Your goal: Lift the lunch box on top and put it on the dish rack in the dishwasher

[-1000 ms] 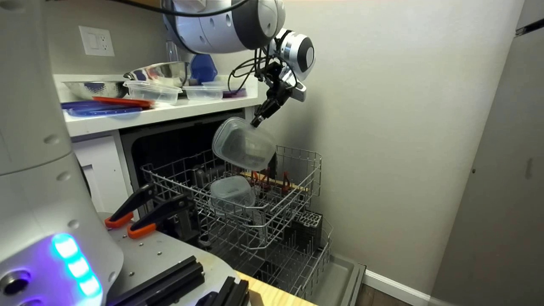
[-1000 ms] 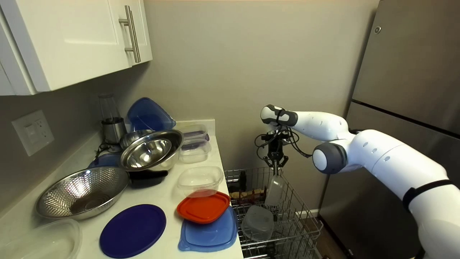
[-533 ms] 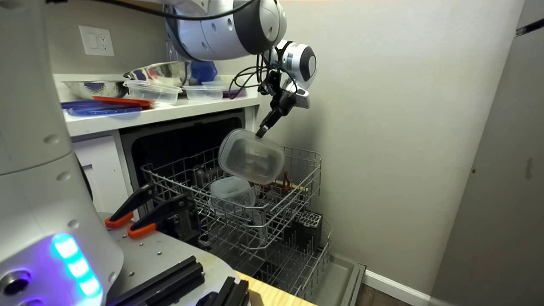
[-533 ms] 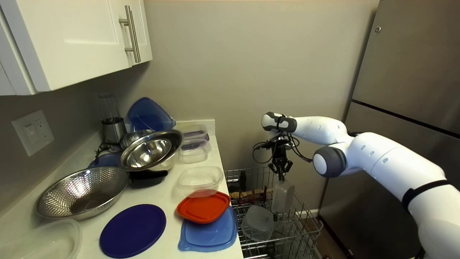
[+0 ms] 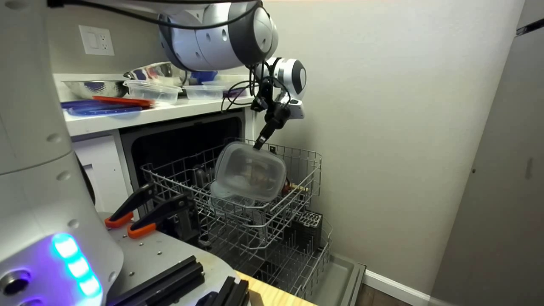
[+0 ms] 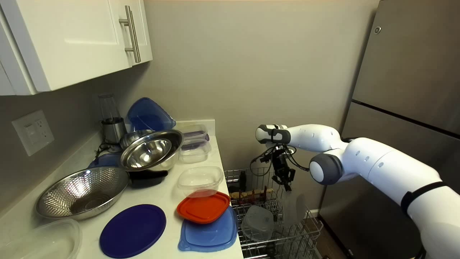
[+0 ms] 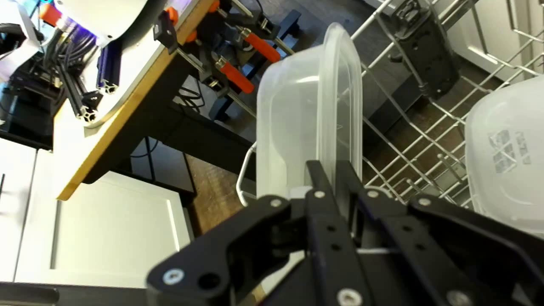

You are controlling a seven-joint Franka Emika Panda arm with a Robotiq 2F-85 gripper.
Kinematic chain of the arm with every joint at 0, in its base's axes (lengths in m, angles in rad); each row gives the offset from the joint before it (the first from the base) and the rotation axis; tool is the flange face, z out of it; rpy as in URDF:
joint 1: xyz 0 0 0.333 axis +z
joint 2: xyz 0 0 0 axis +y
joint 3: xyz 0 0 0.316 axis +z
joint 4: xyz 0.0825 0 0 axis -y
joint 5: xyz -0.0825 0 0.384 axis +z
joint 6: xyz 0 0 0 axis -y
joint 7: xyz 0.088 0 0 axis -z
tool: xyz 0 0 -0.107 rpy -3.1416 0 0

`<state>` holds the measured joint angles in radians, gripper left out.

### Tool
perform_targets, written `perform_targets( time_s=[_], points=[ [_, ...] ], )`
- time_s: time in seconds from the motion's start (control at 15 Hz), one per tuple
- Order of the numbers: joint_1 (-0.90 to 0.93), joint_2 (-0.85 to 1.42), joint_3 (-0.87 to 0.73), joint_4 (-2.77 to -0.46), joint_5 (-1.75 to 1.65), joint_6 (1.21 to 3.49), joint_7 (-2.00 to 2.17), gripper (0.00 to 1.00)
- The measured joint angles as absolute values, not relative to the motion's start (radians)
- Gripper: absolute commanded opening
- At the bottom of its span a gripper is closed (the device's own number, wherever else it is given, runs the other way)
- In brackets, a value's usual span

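Note:
The lunch box, a translucent whitish tub, hangs on its side from my gripper in both exterior views (image 5: 255, 172) (image 6: 290, 208) and the wrist view (image 7: 291, 110). My gripper (image 5: 258, 145) (image 6: 287, 187) (image 7: 327, 163) is shut on its rim, one finger on each side of the wall. The box is over the dish rack (image 5: 297, 188), its lower part in front of or within the rack's wire sides; contact with the tines cannot be told. The dishwasher (image 5: 182, 140) stands open with its racks pulled out. A similar pale container (image 6: 258, 223) (image 7: 505, 157) sits in the rack beside the box.
A black basket (image 5: 309, 227) is in the lower rack. Black and orange clamps (image 5: 131, 212) stand at the robot's base. The counter bears a colander (image 6: 82, 194), a red lid (image 6: 203, 207), a dark blue lid (image 6: 133, 230) and several tubs. A wall stands behind the rack.
My gripper has moved down with the lunch box still in it, lowering it toward the dish rack. The gripper has tilted somewhat. The container in the rack has not moved.

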<state>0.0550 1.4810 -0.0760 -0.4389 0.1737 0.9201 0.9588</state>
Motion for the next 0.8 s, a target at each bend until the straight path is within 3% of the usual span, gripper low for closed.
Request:
perform_targets(
  time_s=[0.53,0.6,0.67,0.8],
  points=[
    [0.111,1.492,-0.075,-0.502,0.119,0.870,0.959,0.01],
    [0.109,1.492,-0.075,-0.504,0.117,0.867,0.959,0.26],
    [0.108,1.492,-0.075,-0.507,0.116,0.866,0.959,0.27],
    [0.105,1.492,-0.075,-0.515,0.116,0.865,0.959,0.40]
  ],
)
